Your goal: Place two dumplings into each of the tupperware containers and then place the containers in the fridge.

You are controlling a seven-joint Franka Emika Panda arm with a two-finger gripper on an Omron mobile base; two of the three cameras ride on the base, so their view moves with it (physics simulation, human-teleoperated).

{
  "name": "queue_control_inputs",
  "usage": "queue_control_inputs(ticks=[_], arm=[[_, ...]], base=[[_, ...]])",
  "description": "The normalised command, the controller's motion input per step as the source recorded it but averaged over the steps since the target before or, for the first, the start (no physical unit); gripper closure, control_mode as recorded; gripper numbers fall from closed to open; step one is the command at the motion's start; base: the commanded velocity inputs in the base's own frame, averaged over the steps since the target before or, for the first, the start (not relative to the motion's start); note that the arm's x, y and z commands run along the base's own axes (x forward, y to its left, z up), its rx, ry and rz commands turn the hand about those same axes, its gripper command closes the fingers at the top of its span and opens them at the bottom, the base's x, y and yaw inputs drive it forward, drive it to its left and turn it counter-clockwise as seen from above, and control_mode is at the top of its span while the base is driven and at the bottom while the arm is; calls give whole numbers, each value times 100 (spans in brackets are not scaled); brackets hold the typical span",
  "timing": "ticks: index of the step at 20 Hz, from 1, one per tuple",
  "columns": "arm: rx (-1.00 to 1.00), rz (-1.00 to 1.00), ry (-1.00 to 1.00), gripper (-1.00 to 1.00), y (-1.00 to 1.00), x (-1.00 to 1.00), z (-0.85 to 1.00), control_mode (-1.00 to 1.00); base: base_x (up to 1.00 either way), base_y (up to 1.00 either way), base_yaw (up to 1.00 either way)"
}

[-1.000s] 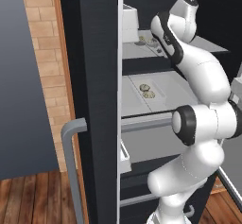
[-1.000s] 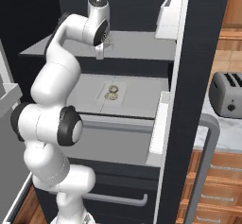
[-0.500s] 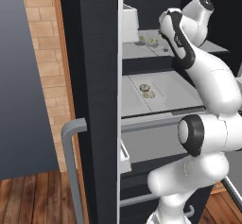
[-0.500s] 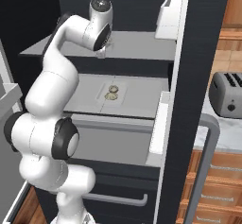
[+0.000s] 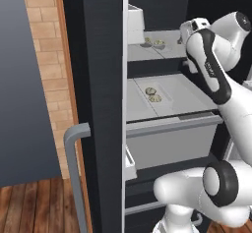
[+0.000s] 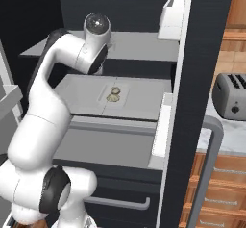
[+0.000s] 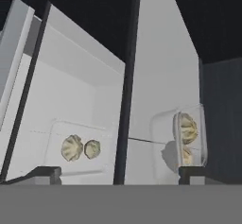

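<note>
Open fridge [image 5: 101, 79], two tupperware containers [image 7: 78, 147] on separate shelves, two dumplings [image 7: 80, 148] side by side in each, fingers [image 7: 45, 173] wide, empty.

Fridge [image 5: 101, 79]: near-black body and door; pale grey shelves and drawer front inside.
Fridge handle [image 5: 73, 173]: plain mid-grey bar.
Dumplings [image 7: 80, 148]: 4 seen, pale beige-yellow with darker pleat lines.
Tupperware containers [image 7: 191, 138]: 2 seen, whitish-translucent, unpatterned.
Arm [image 6: 43, 121]: glossy white with dark grey-black joints.
Brick wall [image 5: 47, 55]: tan, paler mortar lines.
Floor [image 5: 34, 210]: reddish-brown wood planks.
Toaster [image 6: 229, 96]: grey, dark slots.
</note>
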Motion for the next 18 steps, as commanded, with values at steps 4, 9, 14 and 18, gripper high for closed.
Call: queue_control_inputs(ticks=[4,9,14,18], arm=[[-6,9,5,-100,18,-100,0,-100],[-9,11,14,-100,2,-100,-4,-100],[-18,13,15,-100,0,-100,-9,-100],[-17,7,7,-100,-2,-100,-26,-100]], base=[[0,0,0],[0,0,0],[0,0,0],[0,0,0]])
